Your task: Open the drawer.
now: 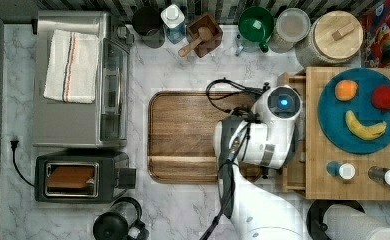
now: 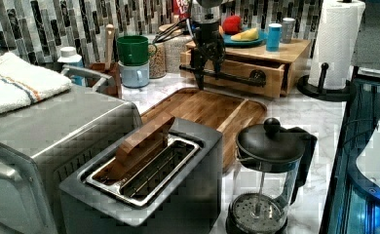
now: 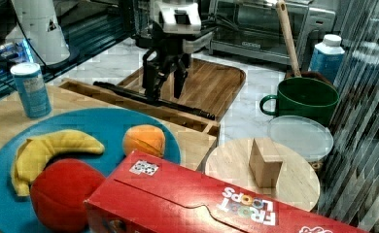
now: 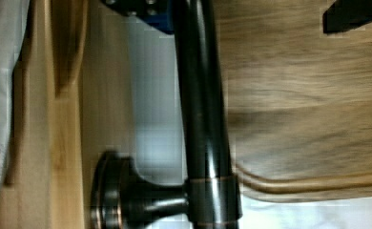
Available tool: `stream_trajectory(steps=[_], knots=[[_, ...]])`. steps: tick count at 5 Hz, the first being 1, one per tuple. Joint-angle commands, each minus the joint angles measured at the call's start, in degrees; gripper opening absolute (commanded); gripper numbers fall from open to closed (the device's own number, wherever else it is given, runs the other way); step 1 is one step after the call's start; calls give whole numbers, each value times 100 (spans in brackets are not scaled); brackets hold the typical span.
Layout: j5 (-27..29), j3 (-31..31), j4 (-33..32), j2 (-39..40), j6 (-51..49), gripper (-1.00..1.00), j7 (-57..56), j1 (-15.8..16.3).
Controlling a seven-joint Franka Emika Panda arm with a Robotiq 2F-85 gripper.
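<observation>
Light-wood drawer: partly out of the box unit.
Black handle: straddled by spread gripper, not clamped.
Remaining: probably more pulling.

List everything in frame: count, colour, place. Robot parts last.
drawer: 1, light wood, partly pulled out of box unit, top view's right
bar handle: 1, black, across drawer front
tray: 1, dark brown wood, counter centre
plate: 1, blue, on box unit; holds banana, orange, red fruit
shakers: 2, on box unit, near plate
toaster oven: 1, silver, top view's left, towel on top
toaster: 1, dark grey, beside oven
French press: 1, black
green mug: 1, back row
cereal box: 1, red
paper towel roll: 1, white
gripper: 1, black, fingers astride the handle, not closed on it
</observation>
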Motion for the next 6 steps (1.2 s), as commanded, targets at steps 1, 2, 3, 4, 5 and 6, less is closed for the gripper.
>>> stream_trajectory(steps=[1, 2, 3, 4, 5, 6], knots=[[363, 850, -281, -156, 44, 100, 884, 1040], [596, 1007, -216, -152, -128, 100, 1046, 1035], [790, 1160, -171, -100, -81, 100, 1424, 1103], [870, 1289, -104, -59, -47, 100, 1934, 1150], [966, 1368, 33, 1, -79, 100, 2066, 1144], [956, 1387, 32, 3, -79, 100, 2073, 1125]])
